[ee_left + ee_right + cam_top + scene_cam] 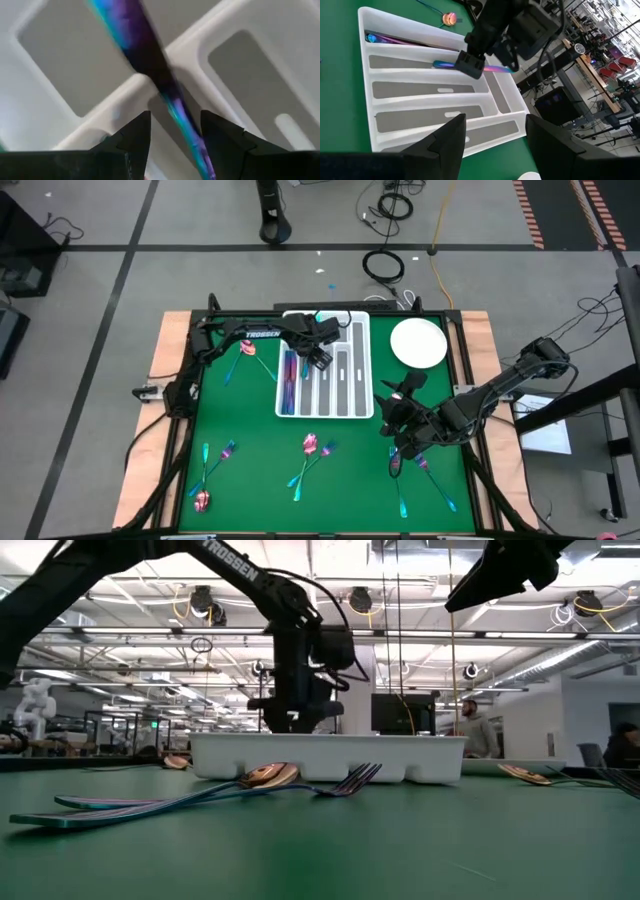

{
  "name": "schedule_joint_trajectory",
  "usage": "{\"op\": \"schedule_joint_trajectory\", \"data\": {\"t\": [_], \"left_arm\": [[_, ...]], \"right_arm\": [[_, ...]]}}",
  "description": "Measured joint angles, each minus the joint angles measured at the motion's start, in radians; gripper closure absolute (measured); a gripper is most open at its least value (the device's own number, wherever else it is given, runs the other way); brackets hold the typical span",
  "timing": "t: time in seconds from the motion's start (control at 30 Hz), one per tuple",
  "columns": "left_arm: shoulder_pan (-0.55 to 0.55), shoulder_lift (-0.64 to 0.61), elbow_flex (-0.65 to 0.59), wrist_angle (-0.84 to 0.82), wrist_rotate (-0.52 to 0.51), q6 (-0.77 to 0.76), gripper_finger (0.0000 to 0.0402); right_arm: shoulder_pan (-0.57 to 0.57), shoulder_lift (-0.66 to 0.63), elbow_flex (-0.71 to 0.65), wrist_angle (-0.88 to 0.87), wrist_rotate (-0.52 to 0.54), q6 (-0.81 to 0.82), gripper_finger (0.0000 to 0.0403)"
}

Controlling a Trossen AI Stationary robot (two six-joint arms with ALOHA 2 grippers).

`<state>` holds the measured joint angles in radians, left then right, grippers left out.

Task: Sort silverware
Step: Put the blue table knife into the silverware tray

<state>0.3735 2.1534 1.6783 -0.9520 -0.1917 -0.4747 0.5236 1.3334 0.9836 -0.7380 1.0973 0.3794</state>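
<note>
Along the near edge of the green bench [250, 420] lie loose pieces of silverware [310, 448] in small clusters: a few at the near left, a spoon and fork near the middle, and several more at the near right. In the low view, a spoon [265, 776] and a fork [350, 780] lie crossed in front of the white tray [330, 755].

The right gripper [402, 442] hovers over the near-right cluster with its jaws spread wide and nothing between them.

Farther back, the white tray [362, 370] sits mid-bench, with several iridescent pieces already in its leftmost compartment [288, 380]. The left gripper [318, 358] hangs over the tray's far left part, partly open around a slim utensil [150, 55] whose purple-teal length runs between its fingers [135, 135] and crosses a tray divider. A spoon [247, 352] lies on the bench left of the tray.

A round white plate [418, 343] rests at the far right, just beside the tray.
</note>
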Motion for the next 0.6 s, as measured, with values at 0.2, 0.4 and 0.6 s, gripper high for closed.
{"op": "schedule_joint_trajectory", "data": {"t": [0.2,0.4,0.6], "left_arm": [[0.0,0.029,0.003,0.003,0.0,-0.008,0.0228],[0.0,0.029,0.001,0.003,0.006,-0.011,0.0268],[0.0,0.029,0.012,0.005,0.045,-0.036,0.0331]], "right_arm": [[0.0,0.0,0.0,-0.002,0.0,0.001,0.0209],[0.0,0.0,0.0,-0.005,0.0,0.0,0.0209],[0.0,0.0,0.0,-0.005,0.0,0.0,0.0209]]}}
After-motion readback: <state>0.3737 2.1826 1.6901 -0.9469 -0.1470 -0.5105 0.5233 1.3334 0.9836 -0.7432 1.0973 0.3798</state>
